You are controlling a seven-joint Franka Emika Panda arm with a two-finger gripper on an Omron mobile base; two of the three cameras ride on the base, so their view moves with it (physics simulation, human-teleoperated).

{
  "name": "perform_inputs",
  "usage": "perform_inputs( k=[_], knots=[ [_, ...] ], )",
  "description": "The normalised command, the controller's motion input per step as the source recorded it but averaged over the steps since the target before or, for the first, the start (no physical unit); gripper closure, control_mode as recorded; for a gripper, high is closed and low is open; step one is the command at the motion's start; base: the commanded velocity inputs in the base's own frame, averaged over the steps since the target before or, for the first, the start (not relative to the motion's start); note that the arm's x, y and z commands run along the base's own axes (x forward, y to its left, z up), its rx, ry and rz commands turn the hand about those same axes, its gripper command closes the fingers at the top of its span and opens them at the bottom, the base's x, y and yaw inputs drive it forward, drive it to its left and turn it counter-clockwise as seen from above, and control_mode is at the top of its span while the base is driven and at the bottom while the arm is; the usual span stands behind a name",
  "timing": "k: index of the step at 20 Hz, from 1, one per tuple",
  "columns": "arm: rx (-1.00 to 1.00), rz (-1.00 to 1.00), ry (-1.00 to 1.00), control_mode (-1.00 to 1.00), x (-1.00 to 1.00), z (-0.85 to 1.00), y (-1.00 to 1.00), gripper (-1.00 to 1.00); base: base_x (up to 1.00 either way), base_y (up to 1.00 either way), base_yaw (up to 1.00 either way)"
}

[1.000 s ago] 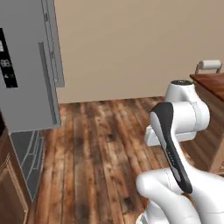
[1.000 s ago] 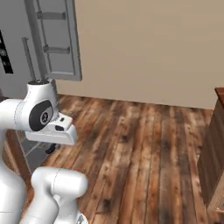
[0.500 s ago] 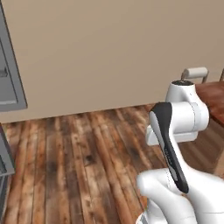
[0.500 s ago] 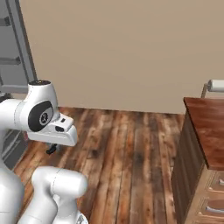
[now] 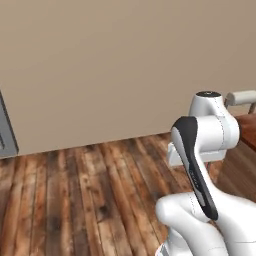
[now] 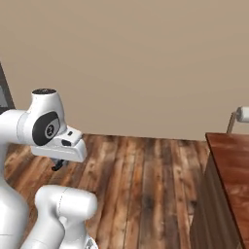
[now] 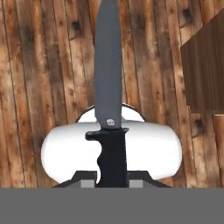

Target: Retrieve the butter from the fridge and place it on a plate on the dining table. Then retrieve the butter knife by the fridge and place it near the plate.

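Observation:
In the hand view my gripper (image 7: 113,176) is shut on the black handle of the butter knife (image 7: 108,65), whose grey blade points straight up the picture over the wood floor. From the right base view the gripper (image 6: 58,165) hangs low under the folded arm. A grey sliver of the fridge (image 5: 5,134) remains at the left edge. The reddish-brown dining table (image 6: 229,165) comes in at the right, and its corner (image 5: 248,129) sits behind the arm. The butter and the plate are out of view.
A paper towel roll (image 6: 243,114) on a holder stands at the table's far end. A plain beige wall (image 5: 115,65) closes the back. Open plank floor (image 6: 141,185) lies between the robot and the table's dark side (image 7: 205,74).
The whole picture has swung: the base has turned right, so the fridge slid off to the left and the table came in at the right. The arm keeps its folded pose with the knife.

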Motion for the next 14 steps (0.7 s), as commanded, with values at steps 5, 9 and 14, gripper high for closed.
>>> perform_inputs(
  k=[5,9,14],
  knots=[
    [0.0,0.0,0.0,1.0,0.0,0.0,0.0,1.0,1.0,-0.33,-0.08],
    [0.0,0.0,0.0,1.0,0.0,0.0,0.0,1.0,1.0,-0.63,-0.09],
    [0.0,0.0,0.0,1.0,0.0,0.0,0.0,1.0,1.0,-0.27,-0.11]
  ],
)
